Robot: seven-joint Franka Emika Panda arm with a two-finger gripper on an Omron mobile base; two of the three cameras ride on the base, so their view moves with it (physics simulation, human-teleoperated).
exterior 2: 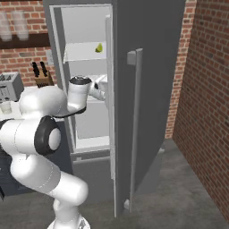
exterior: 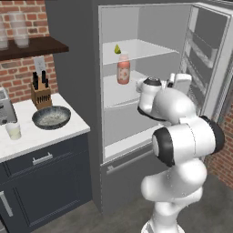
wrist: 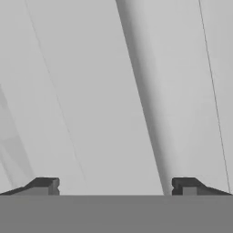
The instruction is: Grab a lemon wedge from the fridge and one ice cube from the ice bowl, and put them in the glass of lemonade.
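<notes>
The fridge (exterior: 73,68) stands open, its door (exterior 2: 152,67) swung out with a long bar handle (exterior 2: 135,125). The lemon wedge (exterior: 117,49) (exterior 2: 99,47) lies on the top white shelf. My gripper (wrist: 116,186) is in front of the fridge at middle-shelf height, below and to the right of the wedge. Its fingertips (wrist: 45,185) are wide apart, open and empty, facing the pale inner side of the door. The ice bowl (exterior: 51,117) sits on the counter left of the fridge. The glass of lemonade (exterior: 13,131) (exterior 2: 5,107) stands left of the bowl.
A pinkish-red jar (exterior: 123,69) with a white lid stands on the second shelf, just left of my hand. A knife block (exterior: 41,91) and toaster (exterior 2: 9,87) sit at the counter's back. Frosted glasses (exterior: 20,29) line a wall shelf. A brick wall (exterior 2: 205,112) runs along the right.
</notes>
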